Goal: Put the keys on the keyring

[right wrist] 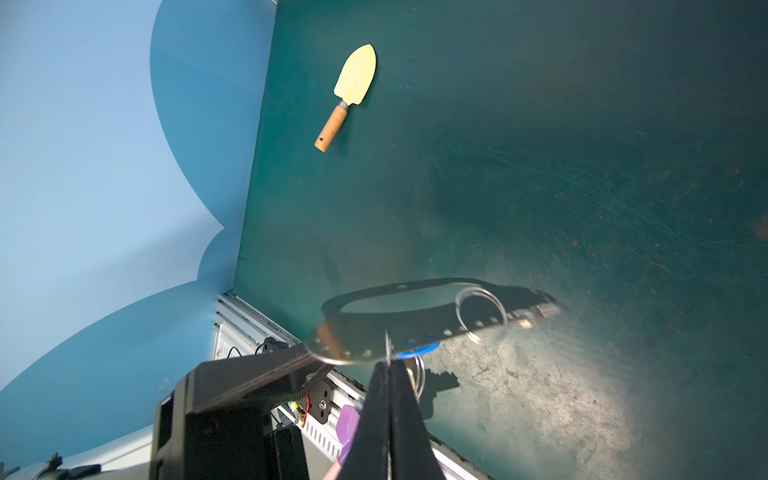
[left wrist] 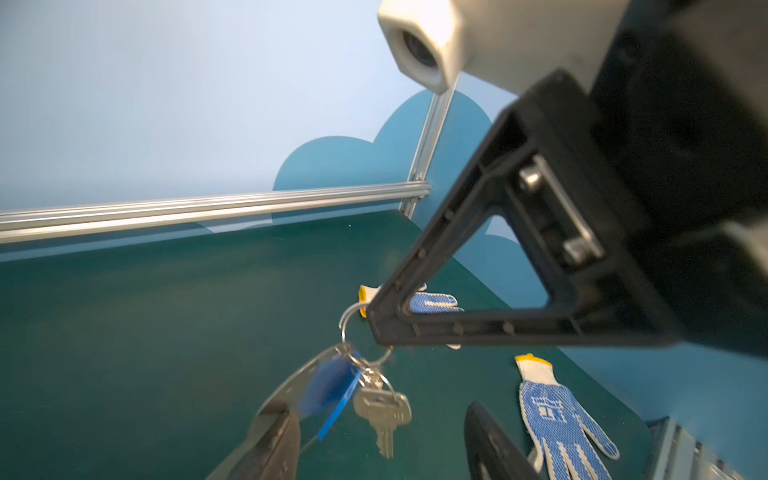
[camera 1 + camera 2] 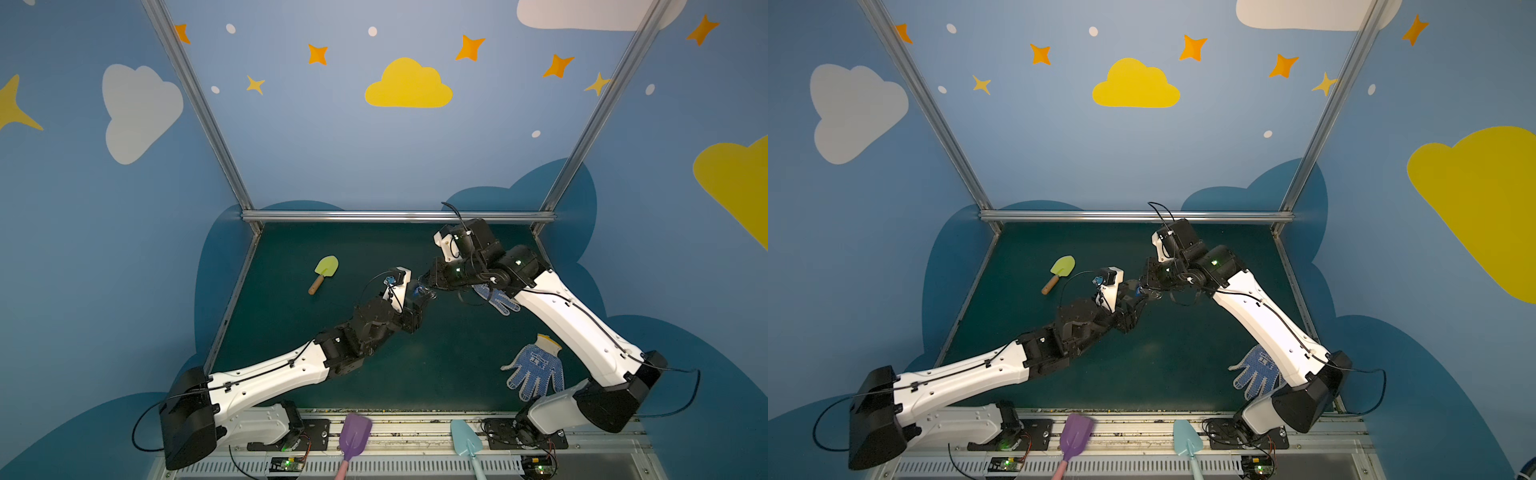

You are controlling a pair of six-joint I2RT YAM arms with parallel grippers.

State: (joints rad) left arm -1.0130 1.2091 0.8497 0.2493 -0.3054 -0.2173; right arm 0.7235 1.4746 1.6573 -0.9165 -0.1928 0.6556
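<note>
Right gripper (image 2: 375,329): clenched, its jaws pressed together on a thin metal ring (image 2: 341,322) at their very tip. In both top views it reaches toward the middle of the table (image 3: 436,357).
Left gripper (image 2: 378,415): released. Its fingers (image 2: 274,440) stand well apart in the left wrist view, with nothing clamped between them.
Keyring (image 1: 395,330): a flat grey plate with an oval cutout and a row of small holes, up in the air over the table and roughly level. One rounded end meets a finger of the left gripper, and the holed edge lies just at the right gripper's tip. It is blurred in the left wrist view.
Keys (image 2: 382,409): silver, dangling on small rings below the pinched metal ring, between the left gripper's fingers and clear of the table.
Blue tag (image 2: 328,388): hangs beside the keys, blurred, and shows under the keyring's holed edge in the right wrist view.
Second ring (image 1: 458,309): sits on the keyring's holed edge, farther along from the right gripper.
Link: I cannot tell whether the pinched metal ring passes through a hole of the keyring.
Trowel (image 3: 324,272): yellow-green blade and wooden handle, lying on the table's far left part, well apart from both grippers.
Gloves: one (image 3: 536,370) lies near the right arm's base, another (image 3: 496,297) partly under the right arm.
Scoops: a purple one (image 3: 355,436) and a pale blue one (image 3: 465,442) lie at the front rail.
</note>
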